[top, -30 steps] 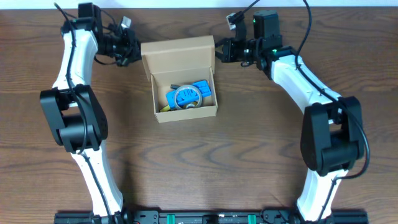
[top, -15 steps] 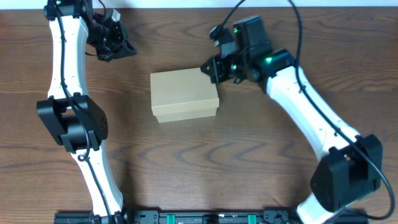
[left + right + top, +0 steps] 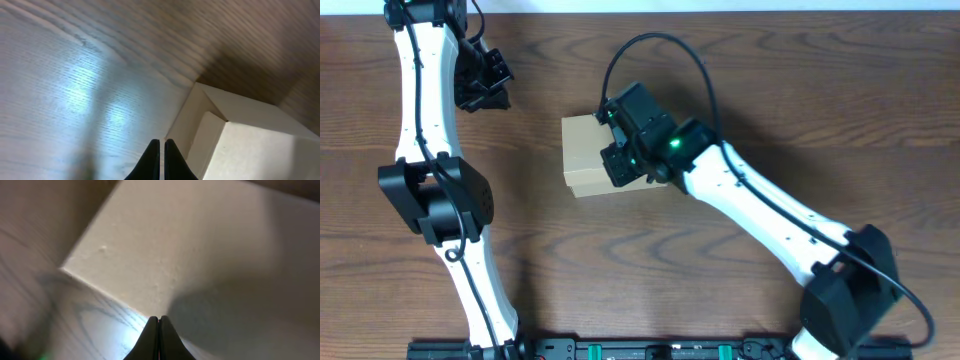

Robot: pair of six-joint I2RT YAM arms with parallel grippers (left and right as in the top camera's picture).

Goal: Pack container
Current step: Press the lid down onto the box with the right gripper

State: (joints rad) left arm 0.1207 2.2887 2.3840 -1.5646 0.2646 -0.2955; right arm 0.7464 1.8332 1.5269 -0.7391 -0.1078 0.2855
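The tan cardboard container sits closed at the table's middle, lid down, its contents hidden. My right gripper is shut and empty, right over the closed lid. The right wrist view shows the plain lid filling the frame beyond the shut fingertips. My left gripper is shut and empty, well off to the box's upper left. The left wrist view shows its closed fingers over the table with the box at lower right.
Brown wood-grain table all around the box. The left arm stands along the left side; the right arm reaches diagonally from the lower right.
The lid went from open to closed, hiding the blue packet. My right gripper has moved from the box's upper right edge down onto the lid. My left gripper has pulled away to the left.
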